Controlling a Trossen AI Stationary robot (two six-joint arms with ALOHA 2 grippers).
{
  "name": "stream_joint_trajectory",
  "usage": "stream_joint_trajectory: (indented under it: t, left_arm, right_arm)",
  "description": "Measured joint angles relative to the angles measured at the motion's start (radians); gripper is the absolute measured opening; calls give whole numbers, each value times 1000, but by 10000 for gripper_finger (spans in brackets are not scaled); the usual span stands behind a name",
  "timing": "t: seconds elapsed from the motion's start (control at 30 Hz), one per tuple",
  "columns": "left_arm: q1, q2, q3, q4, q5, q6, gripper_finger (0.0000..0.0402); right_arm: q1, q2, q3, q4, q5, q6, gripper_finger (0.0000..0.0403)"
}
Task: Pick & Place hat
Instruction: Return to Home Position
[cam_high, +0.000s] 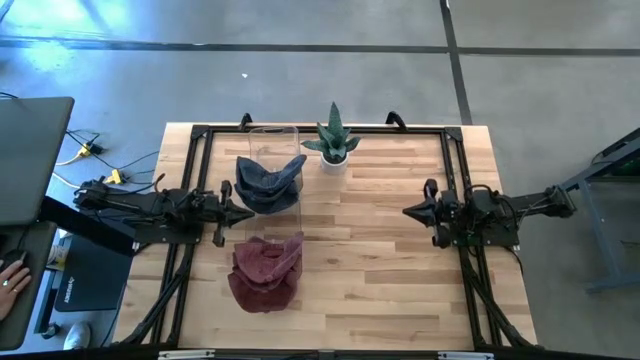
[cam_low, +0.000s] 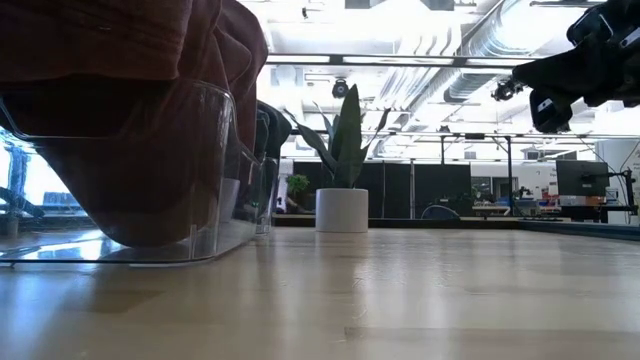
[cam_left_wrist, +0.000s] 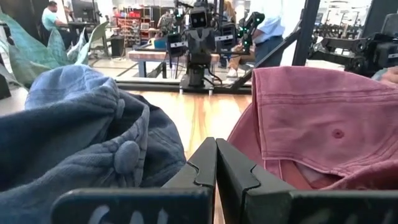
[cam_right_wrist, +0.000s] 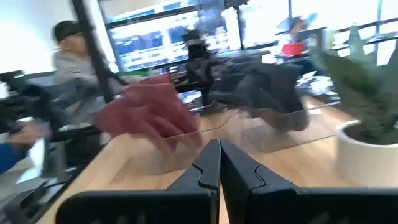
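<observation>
In the top clear bin (cam_high: 272, 133) blue caps (cam_high: 270, 182) are heaped, red caps (cam_high: 266, 272) in the bottom one; judged soft, light, floppy, best pinched at the brim; left gripper (cam_high: 248, 212) & right gripper (cam_high: 408, 211) are held w/ fingers pressed together, empty.

- The blue caps (cam_high: 270, 182) are a faded denim blue, darker in the folds.
- The red cap (cam_high: 266, 272) is a washed, dusty red, with stitching in the same tone.
- The bin (cam_low: 222, 160) around the red cap is clear and colourless.
- The counter (cam_high: 380, 250) is pale wood in narrow planks, blond to honey.
- The plant (cam_high: 334, 132) has mottled green leaves; its pot (cam_high: 334, 160) is white.
- The left gripper (cam_left_wrist: 216, 144) and right gripper (cam_right_wrist: 220, 144) have black fingers (cam_left_wrist: 202, 168).
- The floor (cam_high: 300, 80) is grey with dark lines.
</observation>
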Motion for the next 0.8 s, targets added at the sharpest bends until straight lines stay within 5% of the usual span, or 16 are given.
stream_joint_trajectory:
  t: [0.2,0.8]
  left_arm:
    - [0,3,0,1,-2,-13,1]
    - [0,3,0,2,-2,-13,1]
  right_arm:
    - [0,2,0,22,153,-46,0]
    - [0,14,0,31,96,-49,1]
